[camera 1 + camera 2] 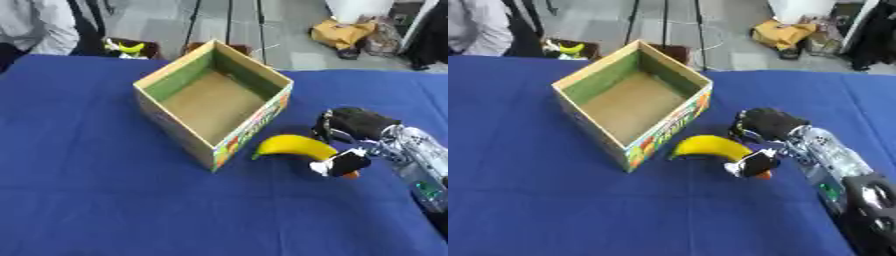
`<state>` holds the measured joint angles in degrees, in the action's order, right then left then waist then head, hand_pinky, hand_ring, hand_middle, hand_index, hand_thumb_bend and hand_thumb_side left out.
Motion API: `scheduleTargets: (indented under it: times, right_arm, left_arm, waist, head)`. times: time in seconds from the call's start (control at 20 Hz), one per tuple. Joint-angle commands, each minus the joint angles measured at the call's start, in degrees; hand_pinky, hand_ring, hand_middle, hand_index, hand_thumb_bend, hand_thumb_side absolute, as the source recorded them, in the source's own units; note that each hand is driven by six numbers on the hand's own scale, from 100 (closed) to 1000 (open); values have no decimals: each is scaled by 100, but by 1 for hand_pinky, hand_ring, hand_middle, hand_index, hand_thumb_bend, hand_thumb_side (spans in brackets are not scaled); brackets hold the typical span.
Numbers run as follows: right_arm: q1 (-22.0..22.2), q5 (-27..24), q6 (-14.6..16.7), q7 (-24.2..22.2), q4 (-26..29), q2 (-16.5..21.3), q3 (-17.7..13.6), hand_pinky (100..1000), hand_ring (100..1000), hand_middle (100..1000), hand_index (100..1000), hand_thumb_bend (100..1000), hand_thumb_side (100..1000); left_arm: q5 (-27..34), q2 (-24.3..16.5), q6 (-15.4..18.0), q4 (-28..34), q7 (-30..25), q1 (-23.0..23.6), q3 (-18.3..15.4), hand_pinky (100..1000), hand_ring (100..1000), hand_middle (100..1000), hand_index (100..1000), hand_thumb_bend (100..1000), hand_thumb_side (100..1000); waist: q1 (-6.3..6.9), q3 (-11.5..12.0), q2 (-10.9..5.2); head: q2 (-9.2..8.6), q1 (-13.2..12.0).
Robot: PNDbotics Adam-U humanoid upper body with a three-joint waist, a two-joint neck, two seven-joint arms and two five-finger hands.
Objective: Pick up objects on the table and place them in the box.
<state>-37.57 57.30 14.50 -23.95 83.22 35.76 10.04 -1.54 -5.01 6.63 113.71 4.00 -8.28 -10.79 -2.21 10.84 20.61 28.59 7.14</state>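
- The banana (293,146) lies on the blue table (87,190), just beside the box (213,100), at its 4 o'clock.
- The right hand (346,145) curls its fingers round the banana's right end.
- Probably light, curved, smooth, bruisable; hold mid-body.

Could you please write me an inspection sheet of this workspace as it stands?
Surface: table under a blue cloth.
Job's things: open cardboard box, nothing seen inside; yellow banana beside the box's near right corner.
Clutter: nothing seen on the table.
Robot hands: right robot hand at the banana's right end, fingers curled round it; left robot hand not in view.
Cables: nothing seen on the table.
Surroundings: grey floor, stand legs, yellow bag, small crate holding another banana behind the table.
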Motion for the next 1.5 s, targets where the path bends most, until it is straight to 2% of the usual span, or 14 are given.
scheduleTargets:
  times: [0.05, 0.7, 1.15, 1.5]
  right_arm:
    - [-49, -92, -30, 81, 161, 235, -96, 640, 673, 387, 515, 100, 617]
    - [-18, -405, -240, 300, 388, 470, -306, 637, 649, 357, 483, 100, 629]
    - [-34, -844, -448, 526, 862, 1001, -558, 636, 644, 342, 478, 100, 647]
    - [-81, -1243, -558, 527, 1063, 1312, -636, 637, 645, 340, 478, 100, 653]
  left_arm:
    - [-8, -36, 4, 88, -12, -29, -26, 246, 317, 408, 475, 100, 1000]
    - [-5, -47, 3, 88, -4, 1, -37, 246, 317, 409, 475, 100, 1000]
    - [-16, -78, 1, 88, 1, 8, -44, 247, 316, 409, 475, 100, 1000]
    - [-23, -98, -7, 88, 1, -5, -44, 247, 315, 409, 475, 100, 1000]
  waist:
    - [22, -13, -138]
    - [45, -48, -174]
    - [3, -58, -191]
    - [-52, -22, -191]
  head:
    - [-62, -18]
    - [-46, -43]
    - [-19, -85]
    - [-17, -105]
